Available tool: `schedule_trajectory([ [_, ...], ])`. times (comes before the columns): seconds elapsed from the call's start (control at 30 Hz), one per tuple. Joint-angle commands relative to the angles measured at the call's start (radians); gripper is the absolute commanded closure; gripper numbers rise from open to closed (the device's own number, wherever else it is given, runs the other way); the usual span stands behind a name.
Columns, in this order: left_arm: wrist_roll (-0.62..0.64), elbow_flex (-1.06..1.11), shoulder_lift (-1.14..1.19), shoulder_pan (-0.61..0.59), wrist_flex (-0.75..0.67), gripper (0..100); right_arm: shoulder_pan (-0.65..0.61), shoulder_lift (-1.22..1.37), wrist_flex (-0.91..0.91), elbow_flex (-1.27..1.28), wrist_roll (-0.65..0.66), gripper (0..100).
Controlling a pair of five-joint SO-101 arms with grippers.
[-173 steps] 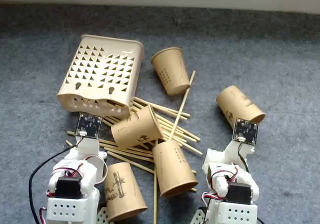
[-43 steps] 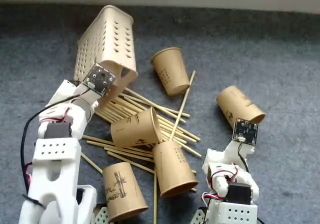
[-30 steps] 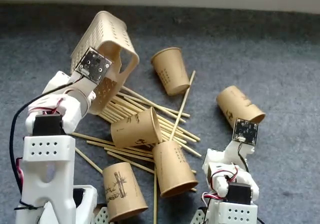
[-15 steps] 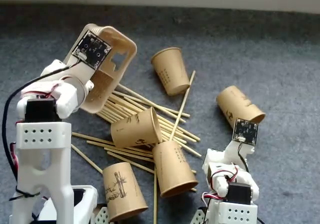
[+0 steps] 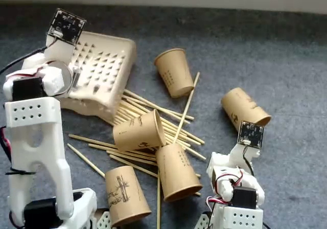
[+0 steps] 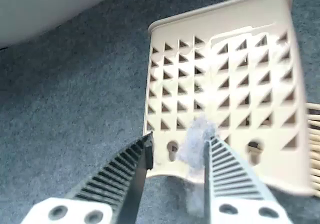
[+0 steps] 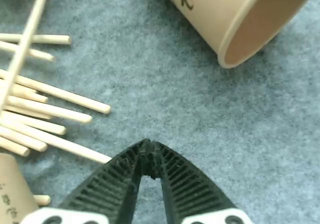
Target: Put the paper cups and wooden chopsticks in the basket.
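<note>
Left gripper (image 6: 178, 141) hovers with its jaws spread wide and nothing between them, right over the basket (image 6: 220, 84), which lies perforated face up at the far left of the carpet (image 5: 286, 55). Right gripper (image 7: 149, 149) sits low, tips pressed together, between the scattered chopsticks (image 7: 50, 108) and a tipped-over paper cup (image 7: 225, 9). Four more cups (image 5: 139, 132) lie on their sides among the sticks.
</note>
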Motion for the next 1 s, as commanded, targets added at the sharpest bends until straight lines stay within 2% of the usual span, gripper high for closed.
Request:
schedule_trajectory([
  [0.0, 0.011, -0.094, 0.033, -0.025, -0.003, 83, 0.008, -0.005, 0.01, 0.113, -0.008, 99.3],
  [0.23, 0.006, -0.134, 0.067, -0.021, 0.006, 83, 0.008, -0.005, 0.01, 0.113, -0.008, 99.3],
  [0.3, 0.0, -0.139, 0.064, -0.028, 0.058, 83, 0.008, -0.005, 0.01, 0.113, -0.008, 99.3],
  [0.43, -0.137, -0.15, 0.062, -0.082, 0.166, 83, 0.008, -0.005, 0.01, 0.113, -0.008, 99.3],
  [0.63, -0.31, -0.143, 0.062, -0.231, 0.23, 83, 0.008, -0.005, 0.01, 0.113, -0.008, 99.3],
  [0.77, -0.462, -0.14, 0.062, -0.268, 0.308, 83, 0.008, -0.005, 0.01, 0.113, -0.008, 99.3],
  [0.87, -0.562, -0.127, 0.071, -0.286, 0.31, 83, 0.008, -0.005, 0.01, 0.113, -0.008, 99.3],
  [0.97, -0.671, -0.039, 0.065, -0.289, 0.219, 83, 0.008, -0.005, 0.01, 0.113, -0.008, 99.3],
])
